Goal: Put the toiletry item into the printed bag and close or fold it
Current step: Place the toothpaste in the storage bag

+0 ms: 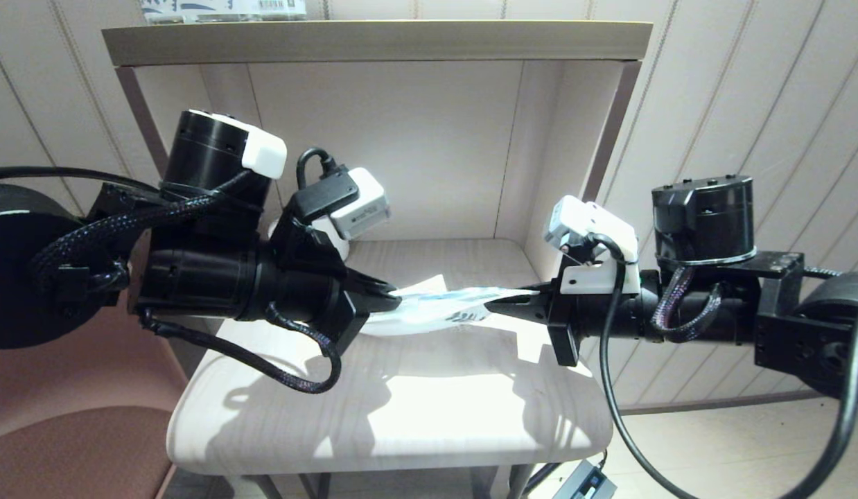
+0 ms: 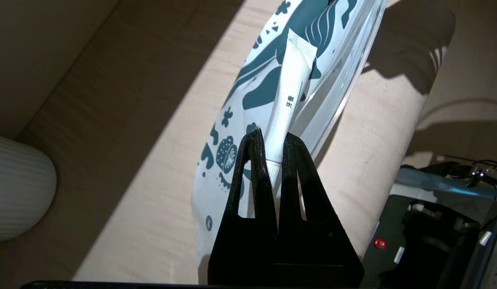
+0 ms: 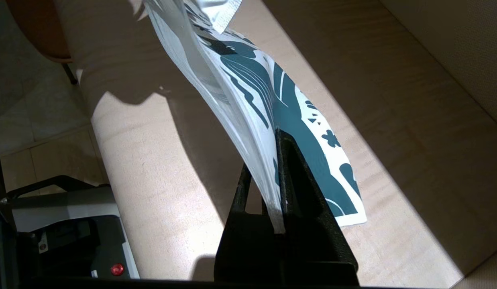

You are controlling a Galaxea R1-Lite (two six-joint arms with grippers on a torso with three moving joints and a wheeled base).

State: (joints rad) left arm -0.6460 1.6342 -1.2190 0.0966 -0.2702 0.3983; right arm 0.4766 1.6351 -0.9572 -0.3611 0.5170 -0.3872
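Note:
The toiletry item is a small white tube [image 2: 290,100] with black characters, a crimped far end and a ribbed cap. My left gripper [image 2: 272,138] is shut on its cap end. The tube lies against the leaf-printed face of the printed bag [image 2: 228,132]; I cannot tell whether it is inside. The bag [image 1: 436,312] hangs from my right gripper above the pale table [image 1: 401,402]. My left gripper [image 1: 394,299] is at its left end. My right gripper [image 1: 495,305] is shut on the right edge, with the pouch [image 3: 248,88] pinched between its jaws [image 3: 268,160].
A white ribbed vase [image 2: 15,188] stands at the back of the table by the left arm. A printed package with a barcode [image 1: 221,8] lies on the top shelf. A brown seat [image 1: 68,430] is at the left. A black device with a red light [image 3: 72,245] sits on the floor.

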